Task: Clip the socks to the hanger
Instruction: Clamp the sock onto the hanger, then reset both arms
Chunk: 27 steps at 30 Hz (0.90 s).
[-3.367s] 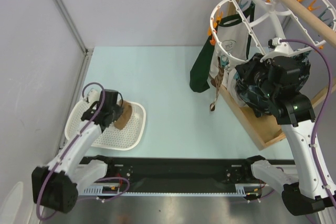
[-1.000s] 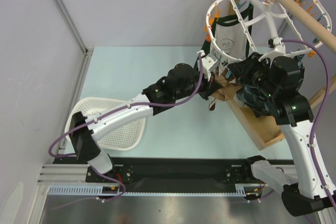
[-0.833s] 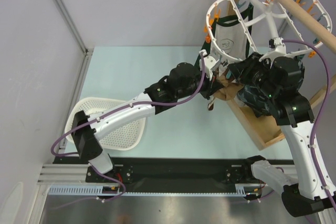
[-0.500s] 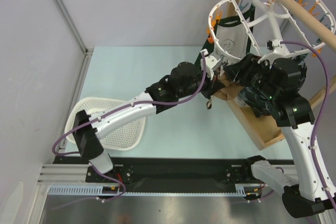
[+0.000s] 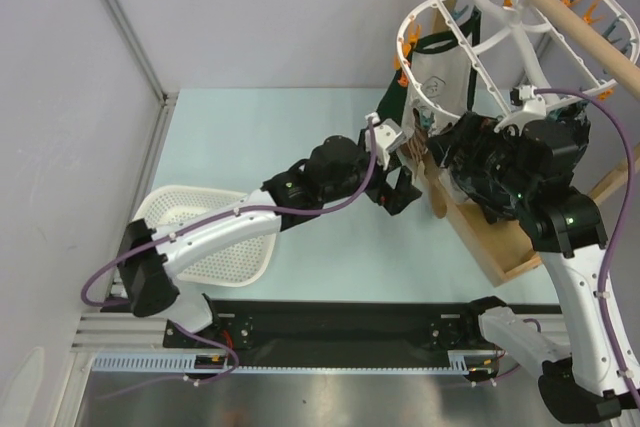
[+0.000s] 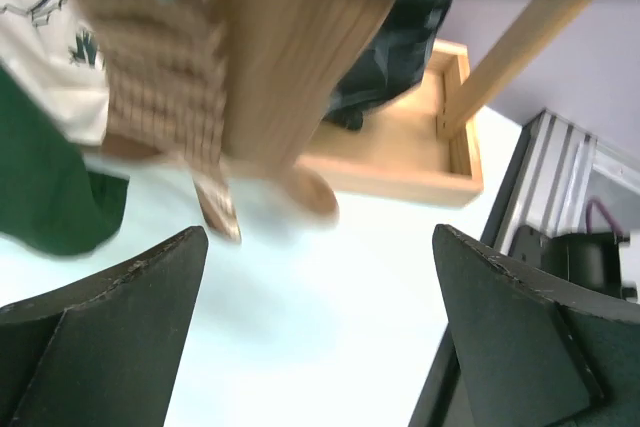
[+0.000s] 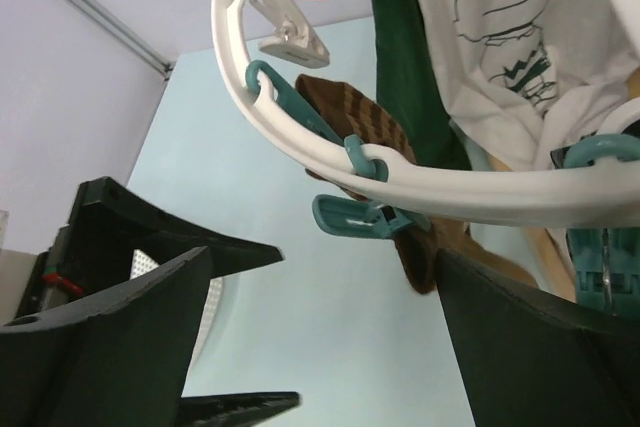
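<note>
The white hanger (image 7: 300, 152) hangs at the upper right, and its ring (image 5: 432, 97) also shows from above. A brown striped sock (image 7: 368, 125) hangs behind the rim at a teal clip (image 7: 365, 217). In the left wrist view the socks (image 6: 175, 77) are blurred brown shapes above the fingers. My left gripper (image 6: 320, 322) is open and empty, just left of the sock (image 5: 412, 147) and below it. My right gripper (image 7: 320, 337) is open too, under the rim with nothing between its fingers.
A long dark green sock (image 7: 395, 47) and a white cartoon-print cloth (image 7: 510, 27) hang from the same ring. A wooden frame (image 5: 500, 247) stands beneath it, and a wooden rod (image 5: 560, 7) carries the hanger. The white perforated basket (image 5: 235, 247) lies near left.
Both grippers have opened. The left arm has drawn back to the left and down from the hanger. The brown sock stays hanging at the rim.
</note>
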Each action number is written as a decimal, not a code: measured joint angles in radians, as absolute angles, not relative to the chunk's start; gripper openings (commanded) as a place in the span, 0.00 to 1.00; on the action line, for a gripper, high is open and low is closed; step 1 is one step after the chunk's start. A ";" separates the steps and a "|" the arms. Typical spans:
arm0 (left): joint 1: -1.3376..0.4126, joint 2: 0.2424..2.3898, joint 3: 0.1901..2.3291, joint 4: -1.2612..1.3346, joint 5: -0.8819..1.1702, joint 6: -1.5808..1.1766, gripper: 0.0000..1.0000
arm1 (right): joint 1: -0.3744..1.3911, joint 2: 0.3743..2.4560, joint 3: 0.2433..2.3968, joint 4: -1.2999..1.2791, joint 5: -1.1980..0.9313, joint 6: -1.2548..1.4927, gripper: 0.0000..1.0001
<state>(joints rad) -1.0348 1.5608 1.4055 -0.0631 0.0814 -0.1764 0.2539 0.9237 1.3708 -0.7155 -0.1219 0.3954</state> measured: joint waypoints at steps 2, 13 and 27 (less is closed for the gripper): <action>-1.030 1.511 1.351 -0.063 0.081 -0.184 1.00 | 0.254 0.906 1.371 -0.728 -0.113 0.382 1.00; -0.929 1.076 1.037 0.024 0.083 -0.327 1.00 | 0.254 0.807 1.369 -0.812 -0.097 0.345 1.00; -0.809 0.860 0.829 -0.010 0.115 -0.441 1.00 | 0.254 0.767 1.351 -0.924 0.112 0.383 1.00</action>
<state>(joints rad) -0.8089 0.8600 0.8288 -0.0101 0.1154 -0.4412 0.2539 0.7666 1.3506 -0.9237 0.1120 0.3828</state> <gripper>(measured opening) 0.994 0.994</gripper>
